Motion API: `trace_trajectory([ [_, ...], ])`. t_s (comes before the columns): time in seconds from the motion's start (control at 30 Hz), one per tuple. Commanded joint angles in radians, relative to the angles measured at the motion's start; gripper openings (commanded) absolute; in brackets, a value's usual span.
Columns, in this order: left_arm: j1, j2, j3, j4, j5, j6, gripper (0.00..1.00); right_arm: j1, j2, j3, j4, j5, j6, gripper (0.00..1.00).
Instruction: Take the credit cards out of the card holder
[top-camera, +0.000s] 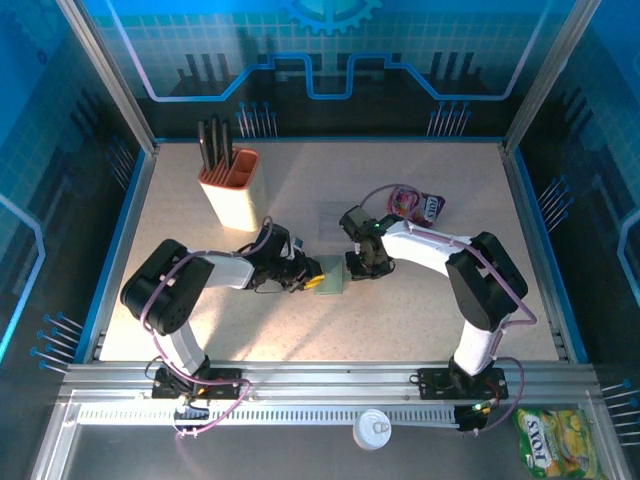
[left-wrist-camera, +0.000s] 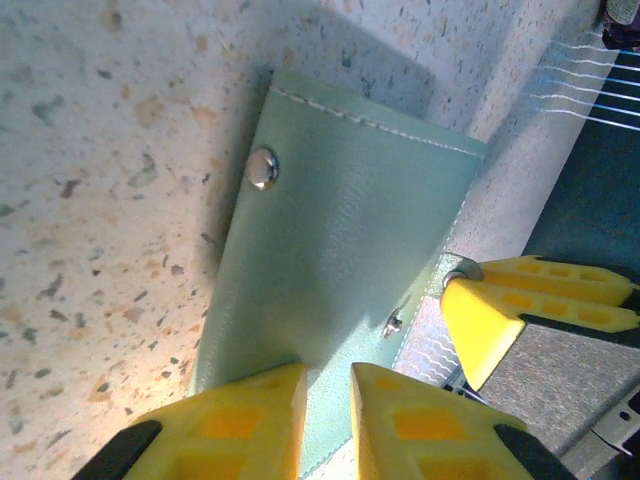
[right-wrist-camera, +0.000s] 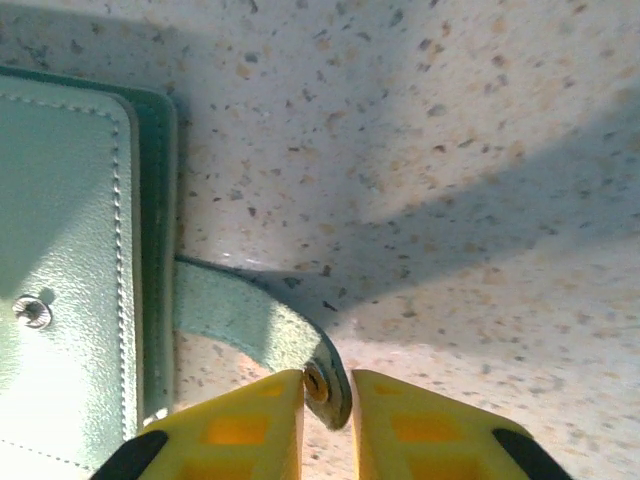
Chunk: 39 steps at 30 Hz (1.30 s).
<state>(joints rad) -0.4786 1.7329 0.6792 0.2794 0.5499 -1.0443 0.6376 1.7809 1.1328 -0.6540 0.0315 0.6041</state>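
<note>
Right wrist view: the right jaws stand a little apart, with the round tip of the strap (right-wrist-camera: 245, 315) in the gap. I cannot tell if they squeeze it. From there the strap bends left to the green card holder (right-wrist-camera: 60, 250), which lies flat on the speckled bench (right-wrist-camera: 450, 150). Left wrist view: the left jaws are open a little, right over the card holder's near edge.

A pale green, stitched, leather-look card holder (top-camera: 330, 279) lies folded shut and flat at mid-frame, its snap strap (right-wrist-camera: 250, 322) curling loose.
</note>
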Motion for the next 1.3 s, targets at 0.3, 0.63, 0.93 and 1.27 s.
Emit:
trace_trajectory([
  [0.3, -0.024, -0.008, 0.0, -0.142, -0.065, -0.002, 0.24, -0.052, -0.035, -0.114, 0.258, -0.254, 0.069, 0.25],
  [0.63, -0.028, -0.038, 0.025, -0.17, -0.067, 0.01, 0.25, -0.055, -0.028, -0.136, 0.311, -0.265, 0.076, 0.23],
  [0.93, -0.026, -0.088, 0.06, -0.189, -0.075, 0.053, 0.32, -0.057, -0.039, -0.139, 0.295, -0.226, 0.062, 0.13],
  [1.27, -0.002, -0.138, 0.165, -0.333, -0.104, 0.196, 0.32, -0.057, -0.081, -0.058, 0.146, -0.18, -0.042, 0.07],
])
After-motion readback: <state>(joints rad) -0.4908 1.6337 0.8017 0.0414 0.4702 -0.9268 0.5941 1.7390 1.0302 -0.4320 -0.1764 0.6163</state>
